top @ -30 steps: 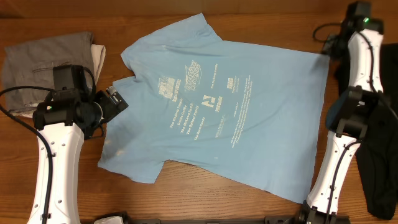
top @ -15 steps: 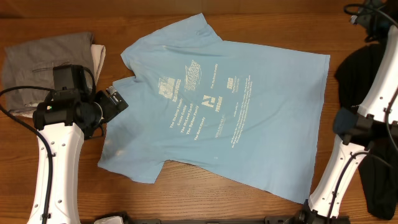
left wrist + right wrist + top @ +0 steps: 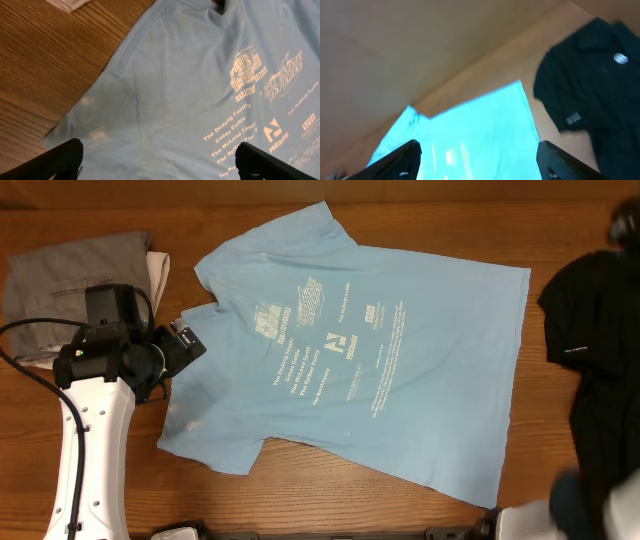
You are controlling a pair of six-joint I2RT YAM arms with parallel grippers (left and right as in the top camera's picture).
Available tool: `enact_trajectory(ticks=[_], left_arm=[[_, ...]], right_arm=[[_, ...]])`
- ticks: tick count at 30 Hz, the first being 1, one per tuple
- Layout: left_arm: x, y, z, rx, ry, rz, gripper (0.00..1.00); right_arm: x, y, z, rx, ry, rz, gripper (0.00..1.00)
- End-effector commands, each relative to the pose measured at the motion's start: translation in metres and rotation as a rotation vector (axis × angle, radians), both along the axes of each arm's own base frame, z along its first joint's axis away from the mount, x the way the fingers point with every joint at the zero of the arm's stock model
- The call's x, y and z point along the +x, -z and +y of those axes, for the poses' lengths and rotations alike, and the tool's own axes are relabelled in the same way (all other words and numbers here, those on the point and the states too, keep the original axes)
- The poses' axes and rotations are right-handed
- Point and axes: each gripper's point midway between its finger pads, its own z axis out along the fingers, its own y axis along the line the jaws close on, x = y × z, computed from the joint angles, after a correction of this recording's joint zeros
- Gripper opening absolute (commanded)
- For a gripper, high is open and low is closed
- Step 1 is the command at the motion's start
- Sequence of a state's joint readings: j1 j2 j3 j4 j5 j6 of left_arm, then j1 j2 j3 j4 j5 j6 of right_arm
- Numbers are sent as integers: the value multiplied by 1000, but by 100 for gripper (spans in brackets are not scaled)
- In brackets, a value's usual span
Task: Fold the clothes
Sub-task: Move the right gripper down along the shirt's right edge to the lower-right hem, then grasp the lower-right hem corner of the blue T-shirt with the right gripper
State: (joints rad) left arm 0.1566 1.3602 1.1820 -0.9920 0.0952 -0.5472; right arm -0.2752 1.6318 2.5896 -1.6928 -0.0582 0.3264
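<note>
**State**

- The T-shirt [image 3: 400, 370] lies spread flat at the table centre, small-print side up. The collar is at 9 o'clock, the hem at 3 o'clock, and the sleeves at 12 and 7 o'clock. No fold is made yet.
- The left gripper [image 3: 186, 346] sits at the collar edge, at 9 o'clock of the shirt. In the left wrist view its jaws are spread wide with only flat cloth under them, and nothing is gripped.
- The right gripper [image 3: 480, 162] is clear of the cloth. Its wrist view looks at the hem from a distance. The jaws are spread with nothing between them. In the overhead view only a blurred part of this arm shows, at 5 o'clock.
- A black garment [image 3: 600, 370] lies just beside the hem at 3 o'clock. A grey garment [image 3: 70, 280] lies folded at 10 o'clock.

**Hazards**

1. Skewed fold. Cause: the left gripper lifts its side alone while the right is away, so the shirt drags and rotates.
2. Single-layer pinch. Cause: the jaws close on the top layer only, so the back layer stays down and bunches.
3. Wrong pick at the hem. Cause: the black garment is close, so a right-hand grasp aimed too far toward 3 o'clock could catch it.
4. Trapped creases. Cause: light wrinkles near the collar are folded in.
</note>
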Motion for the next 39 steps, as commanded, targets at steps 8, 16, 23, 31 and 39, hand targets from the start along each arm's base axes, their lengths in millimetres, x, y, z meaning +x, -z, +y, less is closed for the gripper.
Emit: enact_trajectory(ticks=[8, 16, 23, 31, 39], left_arm=[[1, 2, -3, -3, 17, 4, 100], [1, 2, -3, -3, 17, 4, 100], [1, 2, -3, -3, 17, 4, 100], [1, 2, -3, -3, 17, 4, 100], [1, 2, -3, -3, 17, 4, 100]], right_arm=[[-122, 139, 31, 142, 76, 361, 79], [-150, 265, 45, 293, 99, 779, 84], [-157, 337, 80, 530, 72, 916, 89], [-171, 373, 59, 503, 391, 958, 82], [-193, 399, 61, 528, 547, 1025, 79]])
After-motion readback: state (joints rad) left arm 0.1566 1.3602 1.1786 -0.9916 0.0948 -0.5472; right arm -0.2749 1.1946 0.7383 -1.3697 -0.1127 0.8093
